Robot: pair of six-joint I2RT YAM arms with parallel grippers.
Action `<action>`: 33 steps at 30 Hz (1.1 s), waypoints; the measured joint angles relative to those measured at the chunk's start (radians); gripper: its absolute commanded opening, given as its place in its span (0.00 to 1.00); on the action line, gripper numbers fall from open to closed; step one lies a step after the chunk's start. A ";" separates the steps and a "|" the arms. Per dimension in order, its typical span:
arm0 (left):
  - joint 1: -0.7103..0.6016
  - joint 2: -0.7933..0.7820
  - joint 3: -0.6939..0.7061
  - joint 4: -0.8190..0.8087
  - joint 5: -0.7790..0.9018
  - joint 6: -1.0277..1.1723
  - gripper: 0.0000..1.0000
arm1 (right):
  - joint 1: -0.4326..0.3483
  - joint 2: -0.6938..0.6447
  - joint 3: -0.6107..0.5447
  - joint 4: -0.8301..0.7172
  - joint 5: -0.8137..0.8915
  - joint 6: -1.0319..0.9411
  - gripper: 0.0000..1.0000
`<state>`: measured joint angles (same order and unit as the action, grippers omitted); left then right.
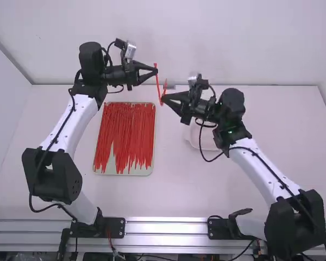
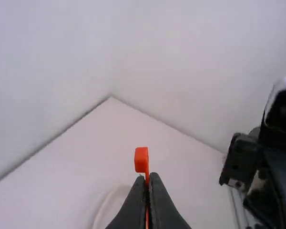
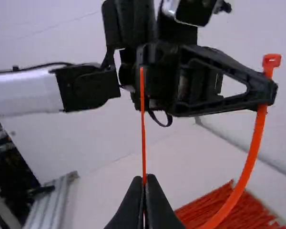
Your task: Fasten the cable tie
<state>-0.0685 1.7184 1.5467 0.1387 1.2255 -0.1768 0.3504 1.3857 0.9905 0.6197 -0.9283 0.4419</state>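
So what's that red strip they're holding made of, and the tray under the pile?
Tie: probably a flexible plastic, smooth with a slight sheen. It bows in an even curve without kinking, and its head looks moulded. Tray: pale and matte with rounded corners. It could be plastic or board; the look leaves that open.

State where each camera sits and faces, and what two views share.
High view: above and behind the bases, looking down on the table; left arm and right arm show.
Left wrist view: on the left wrist, facing the wall corner; left hand grips the red cable tie.
Right wrist view: on the right wrist, facing the left hand; right hand grips the same tie.
Wrist views share the tie.
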 measured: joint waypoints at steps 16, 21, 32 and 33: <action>0.000 0.000 0.000 -0.003 0.167 0.431 0.02 | 0.014 0.000 0.143 -0.285 -0.112 0.206 0.00; -0.005 0.000 0.000 -0.018 0.216 0.509 0.02 | 0.019 0.000 0.144 -0.357 -0.147 0.224 0.00; -0.063 0.000 0.000 -0.053 0.237 0.608 0.02 | 0.041 0.000 0.145 -0.419 -0.161 0.283 0.00; -0.062 0.000 0.000 -0.053 0.237 0.610 0.02 | 0.041 0.000 0.145 -0.419 -0.162 0.287 0.00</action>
<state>-0.1303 1.7184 1.5463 0.0860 1.4628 0.4328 0.3916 1.3857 1.1351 0.2008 -1.0901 0.7288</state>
